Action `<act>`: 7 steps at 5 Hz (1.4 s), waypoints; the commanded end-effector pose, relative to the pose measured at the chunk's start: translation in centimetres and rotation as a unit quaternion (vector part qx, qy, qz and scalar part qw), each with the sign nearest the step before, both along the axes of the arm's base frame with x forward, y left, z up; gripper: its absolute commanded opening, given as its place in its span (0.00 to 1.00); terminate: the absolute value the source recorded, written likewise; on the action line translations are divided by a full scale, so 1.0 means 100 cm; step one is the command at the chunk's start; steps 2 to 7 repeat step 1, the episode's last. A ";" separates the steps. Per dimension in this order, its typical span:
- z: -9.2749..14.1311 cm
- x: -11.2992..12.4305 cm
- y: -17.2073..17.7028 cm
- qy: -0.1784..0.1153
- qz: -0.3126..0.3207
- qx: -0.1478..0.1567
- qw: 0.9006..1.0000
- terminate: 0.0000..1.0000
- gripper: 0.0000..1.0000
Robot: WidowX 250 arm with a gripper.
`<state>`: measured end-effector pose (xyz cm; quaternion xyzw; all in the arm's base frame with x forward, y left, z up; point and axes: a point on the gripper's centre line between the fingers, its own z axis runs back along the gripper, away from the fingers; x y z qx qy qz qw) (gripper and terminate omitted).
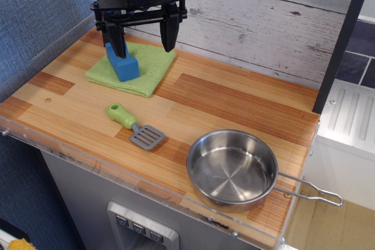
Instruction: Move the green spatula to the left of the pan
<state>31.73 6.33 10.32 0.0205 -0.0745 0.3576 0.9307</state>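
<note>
Observation.image shows the gripper [142, 39] spread wide, holding nothing, raised; green spatula [135, 125] lies well below it, pan [232, 169] beyond.

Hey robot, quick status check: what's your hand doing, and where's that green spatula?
Hand open, empty, raised over green cloth. Green spatula flat on counter, left of pan, untouched. Blue block on cloth. Nothing in the way.

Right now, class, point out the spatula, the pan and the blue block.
spatula [122, 115]: camera view, on the green handle.
pan [231, 171]: camera view, on the bare steel floor of the bowl.
blue block [122, 62]: camera view, on its front face, where it sits on the green cloth.
</note>
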 end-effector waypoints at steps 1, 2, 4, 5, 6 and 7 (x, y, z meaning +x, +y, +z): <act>0.017 -0.014 -0.022 -0.033 -0.001 0.006 0.999 1.00 1.00; 0.017 -0.014 -0.022 -0.033 -0.001 0.006 0.999 1.00 1.00; 0.017 -0.014 -0.022 -0.033 -0.001 0.006 0.999 1.00 1.00; 0.017 -0.014 -0.022 -0.033 -0.001 0.006 0.999 1.00 1.00; 0.017 -0.014 -0.022 -0.033 -0.001 0.006 0.999 1.00 1.00; 0.017 -0.014 -0.022 -0.033 -0.001 0.006 0.999 1.00 1.00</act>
